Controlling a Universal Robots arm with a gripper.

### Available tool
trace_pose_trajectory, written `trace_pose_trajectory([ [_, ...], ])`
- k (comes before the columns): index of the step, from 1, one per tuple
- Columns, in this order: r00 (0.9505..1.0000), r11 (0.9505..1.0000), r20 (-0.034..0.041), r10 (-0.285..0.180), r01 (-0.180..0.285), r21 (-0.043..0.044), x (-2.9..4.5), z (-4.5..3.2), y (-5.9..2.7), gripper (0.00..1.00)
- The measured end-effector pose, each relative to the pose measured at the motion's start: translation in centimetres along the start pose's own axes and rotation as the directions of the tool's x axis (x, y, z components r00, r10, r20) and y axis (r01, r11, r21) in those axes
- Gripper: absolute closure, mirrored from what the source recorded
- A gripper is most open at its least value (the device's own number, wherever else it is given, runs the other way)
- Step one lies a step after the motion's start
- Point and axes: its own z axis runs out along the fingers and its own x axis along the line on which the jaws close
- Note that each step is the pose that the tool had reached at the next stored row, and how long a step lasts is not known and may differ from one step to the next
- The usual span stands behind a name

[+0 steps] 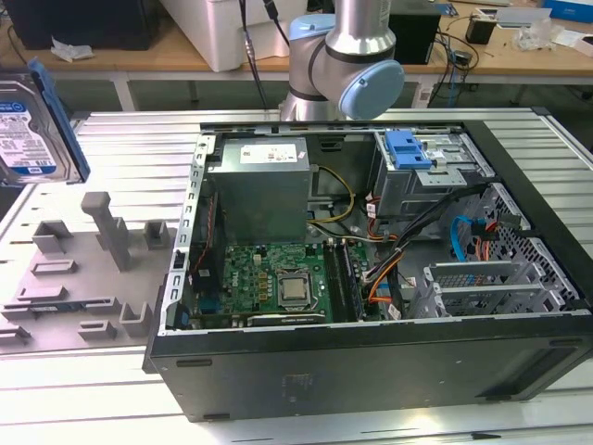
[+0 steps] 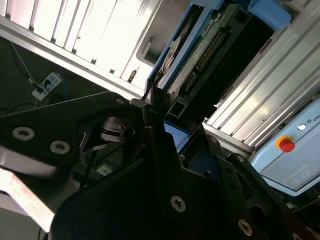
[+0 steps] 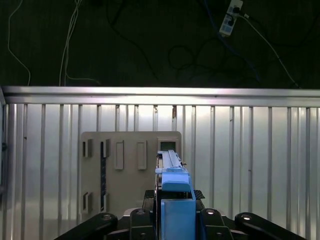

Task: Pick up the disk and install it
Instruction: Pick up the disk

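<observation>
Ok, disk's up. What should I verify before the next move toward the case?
1. Grip on the disk: ok, the first wrist view shows it clamped in the gripper.
2. Disk clear of the grey fixture plate: ok, it hangs above the plate in the exterior view.
3. Computer case open: ok, its inside is exposed.
4. Drive cage slot free: cannot tell.
5. Black cables by the cage: not ok, they run across right in front of it.
</observation>
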Motion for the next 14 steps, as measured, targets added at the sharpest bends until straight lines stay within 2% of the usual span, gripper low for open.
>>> trace_pose_trajectory([
  [10, 1.0, 1.0, 0.0, 0.0, 0.0, 0.0, 0.06, -1.63, 0.06, 0.63],
  [14, 1.0, 1.0, 0.0, 0.0, 0.0, 0.0, 0.09, -2.59, 0.09, 0.63],
])
